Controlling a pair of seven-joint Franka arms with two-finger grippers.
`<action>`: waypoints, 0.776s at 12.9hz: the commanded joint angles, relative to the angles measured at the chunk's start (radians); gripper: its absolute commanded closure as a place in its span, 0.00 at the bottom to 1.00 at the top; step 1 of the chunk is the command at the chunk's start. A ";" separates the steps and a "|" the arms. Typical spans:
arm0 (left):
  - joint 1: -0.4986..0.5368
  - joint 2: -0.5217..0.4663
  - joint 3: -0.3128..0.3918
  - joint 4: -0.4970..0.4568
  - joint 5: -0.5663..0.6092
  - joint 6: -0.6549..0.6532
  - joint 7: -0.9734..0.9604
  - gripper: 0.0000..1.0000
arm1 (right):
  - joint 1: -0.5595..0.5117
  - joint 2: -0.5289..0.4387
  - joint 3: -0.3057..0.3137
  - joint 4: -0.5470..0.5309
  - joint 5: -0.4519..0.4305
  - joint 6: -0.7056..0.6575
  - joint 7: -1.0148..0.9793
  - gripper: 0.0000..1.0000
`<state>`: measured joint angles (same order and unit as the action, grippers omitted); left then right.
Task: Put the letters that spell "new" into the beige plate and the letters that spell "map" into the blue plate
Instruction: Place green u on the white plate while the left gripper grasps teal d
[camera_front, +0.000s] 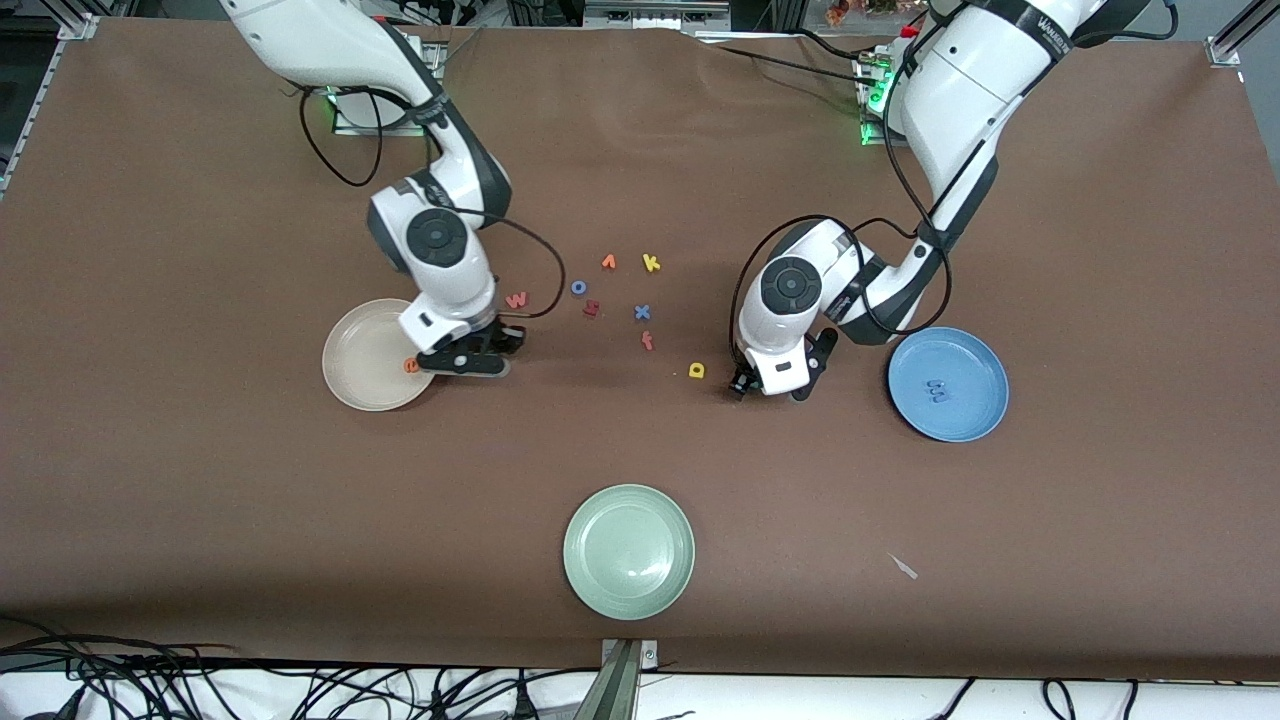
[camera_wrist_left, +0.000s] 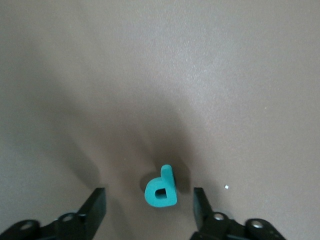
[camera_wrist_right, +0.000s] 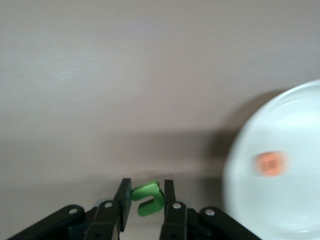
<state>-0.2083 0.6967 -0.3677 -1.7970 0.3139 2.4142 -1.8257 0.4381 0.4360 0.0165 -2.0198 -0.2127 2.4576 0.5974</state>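
Right tool (camera_wrist_right: 144, 197) pinches the light, squashy green n (camera_wrist_right: 146, 198) by its outer sides; left tool (camera_wrist_left: 149, 205) brackets the teal p (camera_wrist_left: 161, 188), ungripped.

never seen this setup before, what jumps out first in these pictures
Two white arms bend down over the brown table at once. The right hand pinches a green letter beside the beige plate, which holds an orange letter. The left hand straddles a teal letter on the table, near the blue plate.
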 joint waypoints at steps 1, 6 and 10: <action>0.000 0.020 -0.002 0.027 0.022 0.002 -0.029 0.29 | -0.009 -0.088 -0.078 -0.055 0.001 -0.058 -0.206 0.92; -0.002 0.029 -0.002 0.031 0.024 0.003 -0.061 0.48 | -0.016 -0.197 -0.171 -0.316 -0.002 0.122 -0.295 0.72; -0.002 0.041 -0.002 0.039 0.022 0.003 -0.061 0.62 | -0.022 -0.215 -0.196 -0.359 0.006 0.153 -0.320 0.36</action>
<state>-0.2084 0.7120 -0.3673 -1.7877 0.3139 2.4210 -1.8631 0.4164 0.2710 -0.1820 -2.3429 -0.2126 2.6034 0.2892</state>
